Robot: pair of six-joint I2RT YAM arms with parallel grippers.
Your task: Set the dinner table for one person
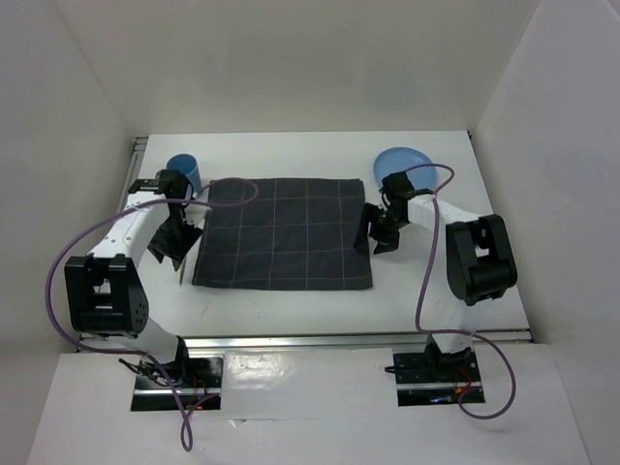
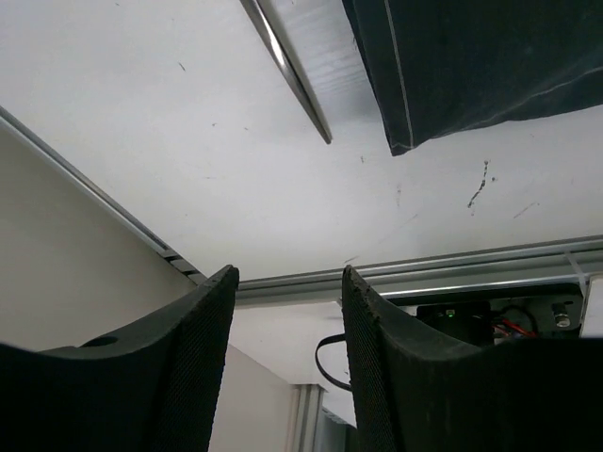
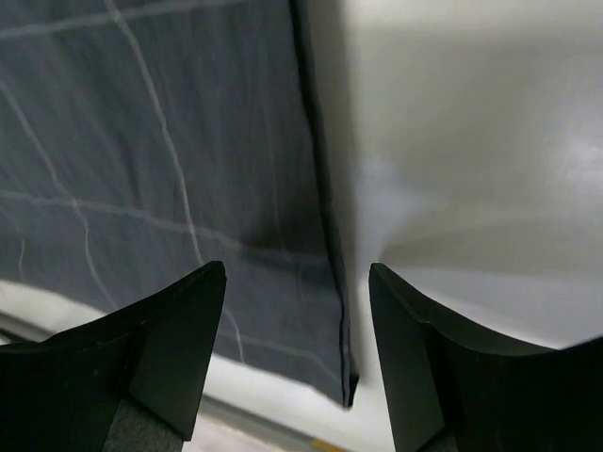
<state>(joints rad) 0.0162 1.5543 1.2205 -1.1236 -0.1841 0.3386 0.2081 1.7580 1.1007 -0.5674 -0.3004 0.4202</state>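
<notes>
Dark grey checked cloth placemat (image 1: 283, 232) lay flat in the middle of the white rectangular worktop (image 1: 291, 315), with both hands hanging open at its sides.

The worktop, with silver metal rails, filled the floor between the white walls (image 1: 77, 87), with the arm bases at its near edge. A blue cup (image 1: 184, 172) stood near the placemat's far left corner, and a shallow blue bowl (image 1: 404, 167) past its far right corner. The left hand (image 2: 287, 278) hovered over bare worktop beside the cloth's left edge, fingers spread and gripping nothing. A slim silver metal utensil (image 2: 287, 66) lay just beside that edge. The right hand (image 3: 297, 273) hung above the cloth's right edge, fingers wide apart and empty.
</notes>
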